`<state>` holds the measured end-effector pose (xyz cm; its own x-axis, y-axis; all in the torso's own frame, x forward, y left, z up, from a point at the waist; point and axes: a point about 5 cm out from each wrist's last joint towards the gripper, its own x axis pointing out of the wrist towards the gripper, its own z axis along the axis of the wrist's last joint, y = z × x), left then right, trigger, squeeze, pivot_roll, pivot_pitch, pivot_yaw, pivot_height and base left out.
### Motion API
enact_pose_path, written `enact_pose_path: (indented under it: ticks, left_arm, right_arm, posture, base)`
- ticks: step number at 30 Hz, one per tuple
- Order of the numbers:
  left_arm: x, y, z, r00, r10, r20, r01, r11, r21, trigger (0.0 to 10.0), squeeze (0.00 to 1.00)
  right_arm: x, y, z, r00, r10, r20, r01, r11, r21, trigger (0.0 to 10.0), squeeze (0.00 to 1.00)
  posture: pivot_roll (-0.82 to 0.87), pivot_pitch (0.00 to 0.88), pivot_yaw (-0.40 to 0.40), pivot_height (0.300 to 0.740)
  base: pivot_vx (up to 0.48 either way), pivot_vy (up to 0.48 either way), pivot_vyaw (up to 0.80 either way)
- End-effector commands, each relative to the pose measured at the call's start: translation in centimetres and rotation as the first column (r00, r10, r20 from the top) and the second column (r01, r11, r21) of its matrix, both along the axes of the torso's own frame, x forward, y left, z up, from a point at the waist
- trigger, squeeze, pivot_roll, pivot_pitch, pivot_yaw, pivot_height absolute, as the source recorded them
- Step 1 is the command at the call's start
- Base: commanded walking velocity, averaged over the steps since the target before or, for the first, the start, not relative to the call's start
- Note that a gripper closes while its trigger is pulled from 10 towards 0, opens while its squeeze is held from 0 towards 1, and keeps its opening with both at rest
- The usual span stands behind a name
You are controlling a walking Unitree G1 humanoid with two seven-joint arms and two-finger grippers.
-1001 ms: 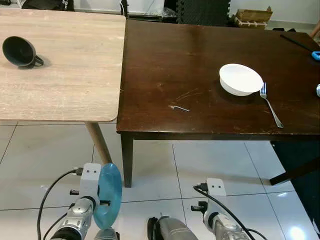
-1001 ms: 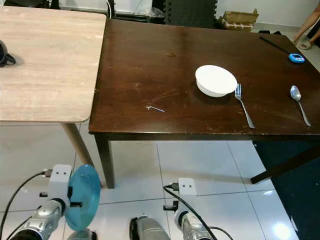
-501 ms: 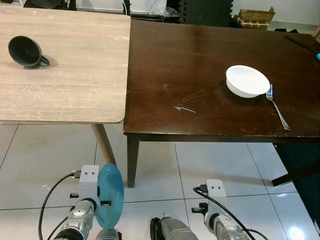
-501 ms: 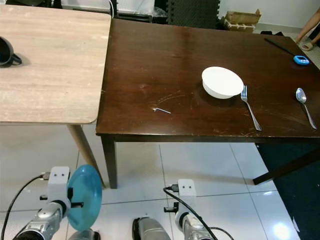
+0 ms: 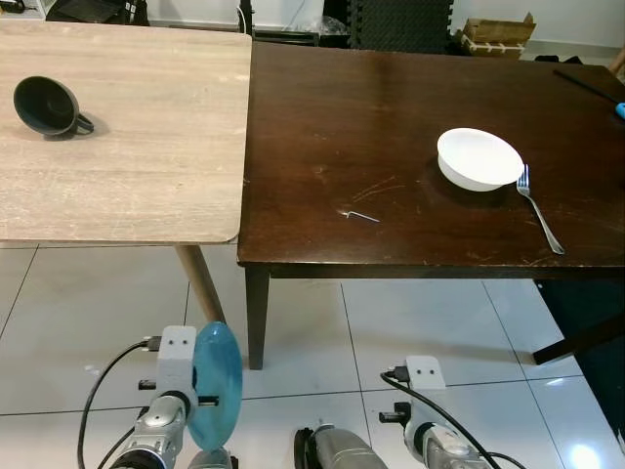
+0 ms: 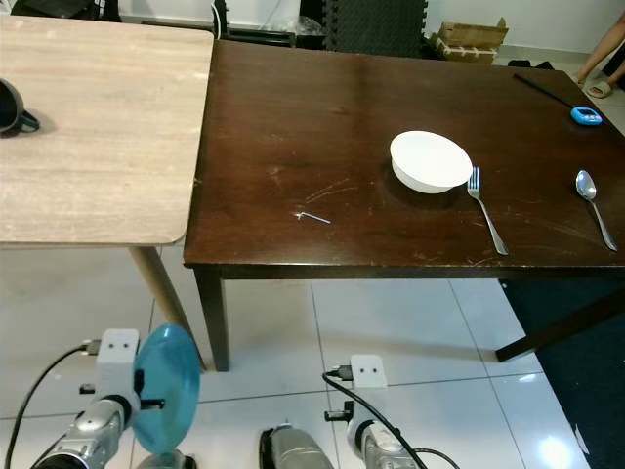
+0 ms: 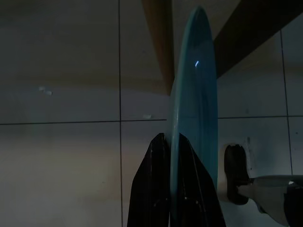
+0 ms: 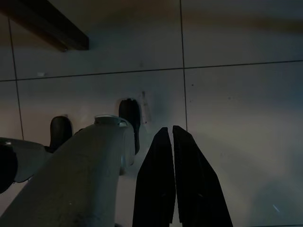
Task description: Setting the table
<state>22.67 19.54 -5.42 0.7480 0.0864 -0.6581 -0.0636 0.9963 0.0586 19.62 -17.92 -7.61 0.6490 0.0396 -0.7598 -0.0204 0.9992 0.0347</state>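
Note:
My left gripper (image 7: pixel 172 138) is shut on a blue plate (image 5: pixel 215 387), which it holds on edge low above the tiled floor, in front of the tables. The plate's rim (image 7: pixel 196 94) stands upright between the fingers (image 7: pixel 156 170). On the dark brown table (image 5: pixel 342 98) sit a white bowl (image 5: pixel 479 156), a fork (image 5: pixel 539 210) just right of it, and a spoon (image 6: pixel 596 210) further right. My right gripper (image 8: pixel 170 128) hangs shut and empty over the floor.
A light wooden table (image 5: pixel 127 176) adjoins the dark one on the left and carries a black mug (image 5: pixel 44 105) lying on its side. A small metal key (image 5: pixel 361 215) lies near the dark table's front edge. A blue object (image 6: pixel 586 115) lies at its far right.
The camera has shifted a little, sliding the tables sideways in view. Both arms sit slightly lower in the picture. The plate stays in my left gripper.

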Motion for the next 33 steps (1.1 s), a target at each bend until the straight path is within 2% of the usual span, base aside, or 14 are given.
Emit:
enact_pose_path:
  ticks: [1,5,12,16,20,26,28,33]
  left_arm:
    - [-1.0,-0.4,-0.7,0.999,-0.022,-0.039,0.021,1.000,-0.022,10.0,0.00]
    - [-0.7,-1.1,-0.7,0.997,-0.070,-0.034,0.070,0.998,-0.005,10.0,0.00]
    - [-0.5,-1.7,-0.6,0.993,-0.112,-0.035,0.111,0.994,-0.019,10.0,0.00]
    - [-0.4,-1.7,-0.6,0.991,-0.131,-0.037,0.132,0.991,0.016,10.0,0.00]
    - [-0.4,-1.6,-0.5,0.993,-0.112,-0.031,0.112,0.994,0.008,10.0,0.00]
    - [-0.3,-0.7,-0.4,0.996,-0.086,-0.027,0.087,0.996,0.011,10.0,0.00]
    - [-0.3,-0.6,-0.4,0.996,-0.088,-0.029,0.089,0.996,0.011,10.0,0.00]
    - [-0.6,-0.5,-0.5,0.997,-0.069,-0.019,0.069,0.998,-0.009,10.0,0.00]
  right_arm:
    - [-0.9,-0.4,-0.5,0.999,-0.014,-0.039,0.014,1.000,-0.003,10.0,0.00]
    - [-0.9,-0.5,-0.4,0.999,-0.035,-0.031,0.036,0.999,0.010,10.0,0.00]
    - [-0.7,-0.1,-0.4,0.999,-0.031,-0.017,0.032,0.999,0.027,10.0,0.00]
    - [-0.9,-0.1,-0.4,1.000,-0.015,-0.021,0.015,1.000,0.024,10.0,0.00]
    - [-0.5,-0.8,-0.1,1.000,0.021,-0.009,-0.021,1.000,0.010,10.0,0.00]
    - [0.5,-0.8,0.5,0.997,0.080,0.020,-0.081,0.997,0.018,10.0,0.00]
    - [0.7,-0.7,0.5,0.996,0.082,0.025,-0.083,0.996,0.019,10.0,0.00]
    - [0.6,-1.4,0.7,0.999,0.007,0.050,-0.009,0.999,0.037,10.0,0.00]
  posture:
    - [0.05,0.039,-0.025,0.740]
    - [0.05,0.030,-0.020,0.740]
    - [0.03,0.023,0.002,0.740]
    - [0.03,0.022,0.007,0.740]
    - [0.03,0.027,0.007,0.740]
    - [0.03,0.042,0.016,0.740]
    - [0.03,0.042,0.016,0.740]
    - [0.04,0.050,-0.006,0.740]
  base:
    - [0.000,0.000,0.00]
    - [0.000,0.000,0.00]
    - [0.000,0.000,0.00]
    - [0.000,0.000,0.00]
    - [0.000,0.000,0.00]
    - [0.000,0.000,0.00]
    - [0.000,0.000,0.00]
    - [0.000,0.000,0.00]
